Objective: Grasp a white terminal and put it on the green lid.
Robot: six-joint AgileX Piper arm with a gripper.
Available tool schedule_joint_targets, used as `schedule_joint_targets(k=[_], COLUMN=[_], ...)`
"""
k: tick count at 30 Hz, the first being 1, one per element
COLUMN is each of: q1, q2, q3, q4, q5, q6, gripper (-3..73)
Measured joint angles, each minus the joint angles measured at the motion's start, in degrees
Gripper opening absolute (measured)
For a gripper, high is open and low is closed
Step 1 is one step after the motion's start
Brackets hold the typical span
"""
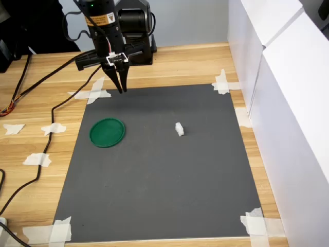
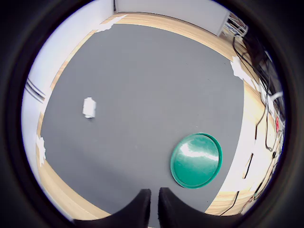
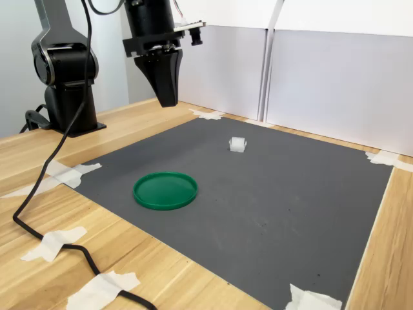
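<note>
Tape pieces hold the near corners of the dark mat to the wooden surface. Left of centre in the first exterior view lies the green lid. Above the mat's far edge hangs the pincer, jaws almost together, holding nothing. To the right, well apart from the lid, sits the white terminal. Judged light, rigid and easily tipped; grip across its narrow sides. Its ridges are too small to resolve.

Black arm, tapered black fingers
</note>
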Motion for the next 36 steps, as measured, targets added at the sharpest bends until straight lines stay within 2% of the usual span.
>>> schedule_joint_targets(k=[14,21,25,36], q1=[17.28,21.51,21.56,21.56], q2=[7.79,12.08,14.24,16.11], q3=[-6.4,-10.29,-11.36,-11.54], q4=[0.33,0.33,-0.68,-1.79], q5=[5.59,5.31,5.2,3.72], q6=[6.66,12.01,12.5,12.5], gripper=[43.0,62.0,66.5,67.4])
